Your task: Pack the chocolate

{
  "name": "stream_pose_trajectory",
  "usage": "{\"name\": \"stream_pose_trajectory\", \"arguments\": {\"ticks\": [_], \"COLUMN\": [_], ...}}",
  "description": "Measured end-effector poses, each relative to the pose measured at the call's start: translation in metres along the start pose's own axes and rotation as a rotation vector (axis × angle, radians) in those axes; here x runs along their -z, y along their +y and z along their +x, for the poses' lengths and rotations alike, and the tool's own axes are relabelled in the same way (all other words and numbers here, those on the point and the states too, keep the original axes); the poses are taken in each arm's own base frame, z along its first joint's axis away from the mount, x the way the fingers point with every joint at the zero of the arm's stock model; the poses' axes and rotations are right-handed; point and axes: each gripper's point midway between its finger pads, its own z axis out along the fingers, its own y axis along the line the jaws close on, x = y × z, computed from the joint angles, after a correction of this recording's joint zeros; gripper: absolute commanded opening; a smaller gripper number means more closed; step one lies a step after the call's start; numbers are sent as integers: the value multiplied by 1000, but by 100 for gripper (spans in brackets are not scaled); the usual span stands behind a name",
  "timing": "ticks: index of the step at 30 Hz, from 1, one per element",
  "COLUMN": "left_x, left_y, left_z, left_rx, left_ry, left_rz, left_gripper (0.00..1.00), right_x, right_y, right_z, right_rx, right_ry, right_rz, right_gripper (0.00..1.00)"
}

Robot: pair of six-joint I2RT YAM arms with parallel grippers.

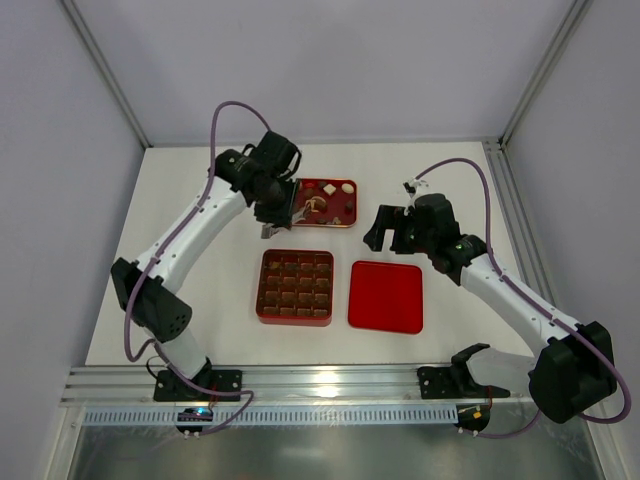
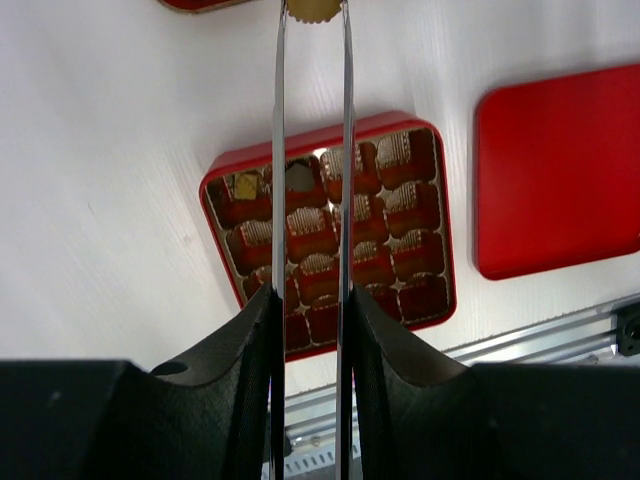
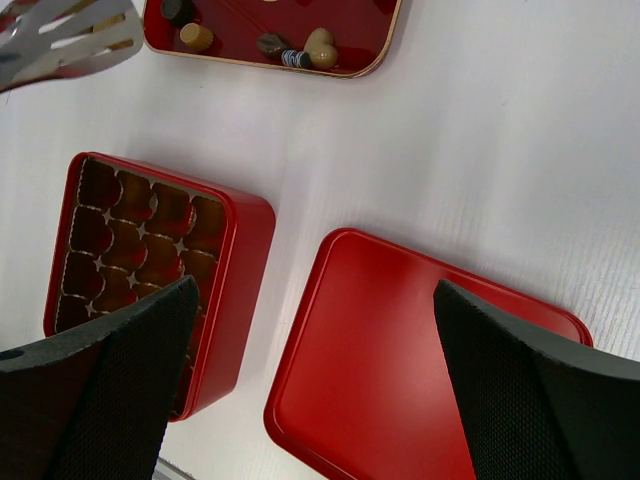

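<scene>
Chocolate (image 3: 320,47) packing judged barely begun. Counted about eight to ten loose pieces in the shallow red tray (image 3: 355,25) beyond the box (image 3: 245,260), on the white bench (image 1: 210,320). Saw nearly every cell of the box showing only its ridged brown liner. Made out perhaps two cells in the box's tray-side row with something yellowish and something greyish inside, but could not tell for sure. Found the left pincer (image 2: 312,330) clamped narrow on long metal tongs (image 2: 279,150), with one tan piece (image 2: 312,8) nipped at the tong tips, hanging above the bench between tray and box, just short of the box's far edge. Found the right pincer (image 3: 315,290) spread wide and holding nothing, hovering near the far edge of the flat red lid (image 3: 400,360) just right of the box. Reckoned as left to do: carrying the nipped piece over an empty cell, letting it go, fetching the rest from the tray, then closing the box with the lid
</scene>
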Motion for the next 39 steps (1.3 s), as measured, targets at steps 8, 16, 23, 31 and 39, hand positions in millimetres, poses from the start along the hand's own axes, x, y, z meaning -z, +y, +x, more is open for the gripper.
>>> {"name": "stream_pose_trajectory", "arguments": {"ticks": [8, 16, 23, 31, 39], "left_x": [17, 19, 14, 7, 4], "left_y": [-1, -10, -17, -18, -16], "left_z": [55, 87, 96, 106, 113], "left_rx": [-15, -31, -49, -58, -56], "left_ry": [61, 104, 123, 148, 164], "left_rz": [37, 73, 79, 72, 63], "left_gripper": [30, 31, 31, 31, 43], "right_x": [-2, -3, -3, -5, -6], "right_y": [-1, -1, -1, -2, -2], "right_z": [2, 2, 2, 4, 4], "right_rx": [-2, -4, -4, -4, -5], "right_ry": [8, 11, 11, 15, 18], "right_rz": [2, 4, 5, 7, 8], "right_gripper": [100, 100, 100, 100, 100]}}
